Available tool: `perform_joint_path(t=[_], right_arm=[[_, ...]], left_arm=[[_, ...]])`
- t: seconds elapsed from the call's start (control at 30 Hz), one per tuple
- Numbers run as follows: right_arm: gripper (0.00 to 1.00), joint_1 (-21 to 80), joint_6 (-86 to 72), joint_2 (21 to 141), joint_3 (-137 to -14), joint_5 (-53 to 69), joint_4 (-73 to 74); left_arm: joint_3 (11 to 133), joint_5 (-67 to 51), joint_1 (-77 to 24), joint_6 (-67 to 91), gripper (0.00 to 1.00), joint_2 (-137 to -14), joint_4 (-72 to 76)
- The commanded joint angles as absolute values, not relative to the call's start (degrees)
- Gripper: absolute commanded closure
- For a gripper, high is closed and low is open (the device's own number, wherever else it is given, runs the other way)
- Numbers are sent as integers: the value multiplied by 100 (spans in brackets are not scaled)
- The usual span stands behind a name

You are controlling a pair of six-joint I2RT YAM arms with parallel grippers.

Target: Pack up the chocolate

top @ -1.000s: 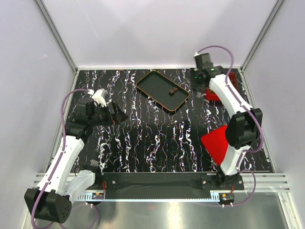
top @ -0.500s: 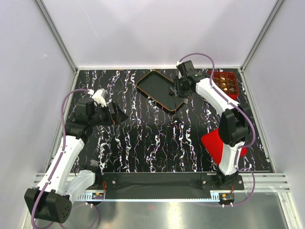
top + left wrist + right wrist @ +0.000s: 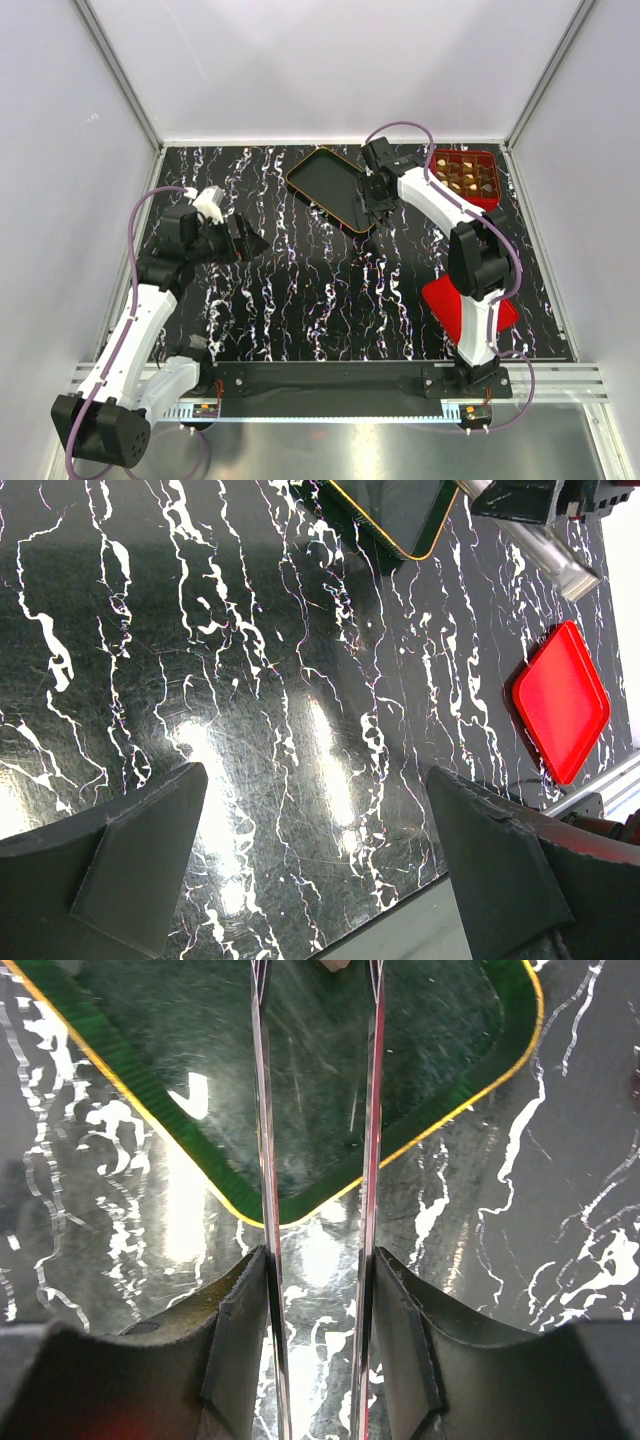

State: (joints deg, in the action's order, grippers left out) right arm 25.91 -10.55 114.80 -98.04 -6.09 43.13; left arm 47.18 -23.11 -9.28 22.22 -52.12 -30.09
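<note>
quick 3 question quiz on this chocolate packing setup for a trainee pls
1. Which holds the chocolates: the box or the lid?
2. True or false: the left hand is open and empty.
3. The tongs in the right hand reach over:
A) the box
B) the tray
C) the lid

Key: 1 box; 2 true; 3 B
</note>
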Motion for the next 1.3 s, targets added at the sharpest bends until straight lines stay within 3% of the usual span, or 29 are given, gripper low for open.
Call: perform_joint_path(t=[0.0,0.67,1.03,1.27], right_arm=[[50,2654,-1072,11514,-10055,-905,4438],[50,2733,-1222,11575,-9923,-554,4210],[68,2733,-1072,11295,-10160,-914,4561],[70,2655,-1002,10416,-9958,-1291,4965]], left_arm=[[4755,-2259,-914,2127,1,-5194,-2821],[4755,-2259,-914,2127,1,-5177,-2830],[4755,-2259,-914,2127,1,-5168,-2821],[4746,-2259,-914,2127,1,-5133,-2821]])
